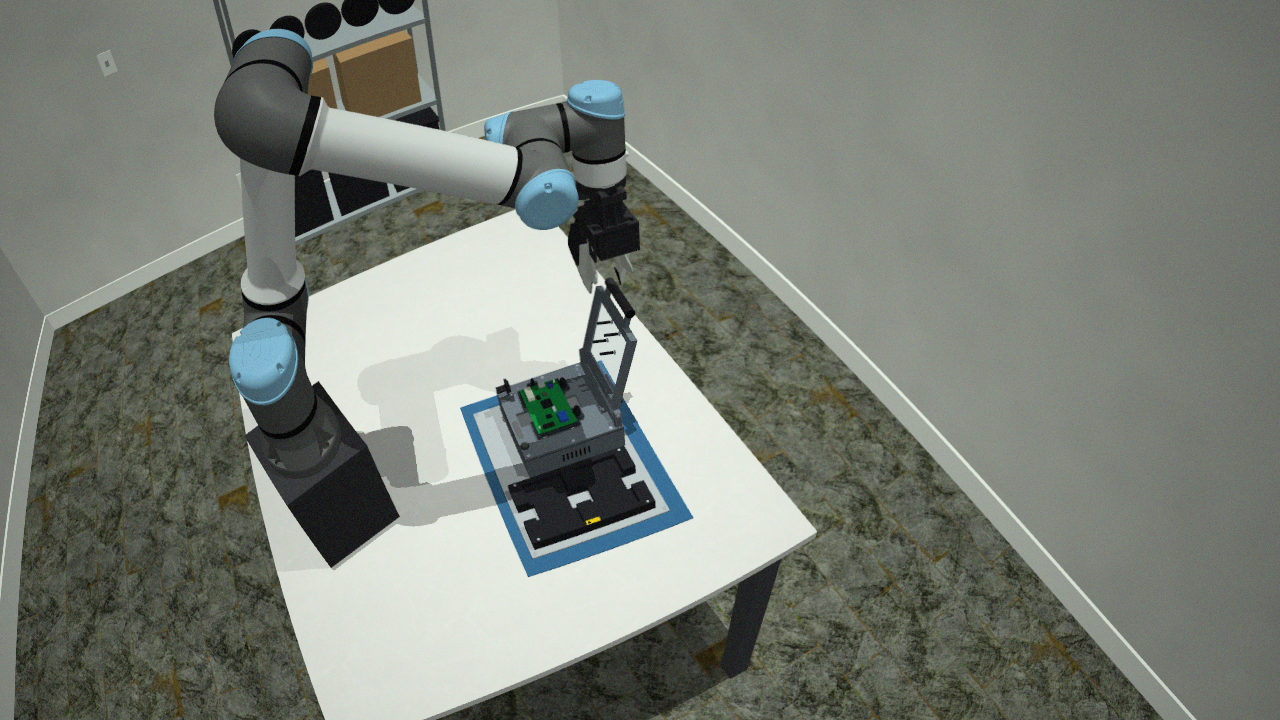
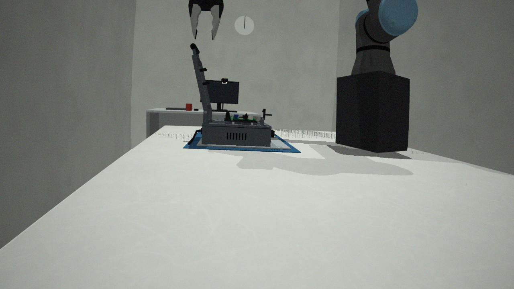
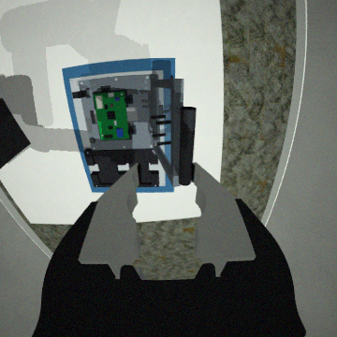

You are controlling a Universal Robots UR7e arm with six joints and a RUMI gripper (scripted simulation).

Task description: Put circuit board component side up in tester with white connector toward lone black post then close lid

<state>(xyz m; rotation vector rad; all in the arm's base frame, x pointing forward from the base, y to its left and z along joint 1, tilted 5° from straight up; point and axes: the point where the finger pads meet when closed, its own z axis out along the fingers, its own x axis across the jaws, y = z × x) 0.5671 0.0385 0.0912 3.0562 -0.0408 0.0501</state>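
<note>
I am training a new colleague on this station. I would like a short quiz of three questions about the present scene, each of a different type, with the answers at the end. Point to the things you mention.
1. Multiple choice. Where is the green circuit board (image 1: 550, 407) (image 2: 250, 119) (image 3: 112, 114)?
A) in the black tray
B) on the grey box-shaped tester (image 1: 547, 459) (image 2: 215, 134) (image 3: 142, 133)
C) on the bare white table

2. True or false. The grey framed lid (image 1: 629, 358) (image 2: 200, 84) (image 3: 177, 131) is closed over the board.

3. Fill in. Between the grey fingers of the black tool (image 1: 604, 282) (image 2: 204, 37) (image 3: 166, 168) there is ____ (the board / the lid's handle / nothing).

Key: 1 B; 2 false; 3 nothing.
</note>
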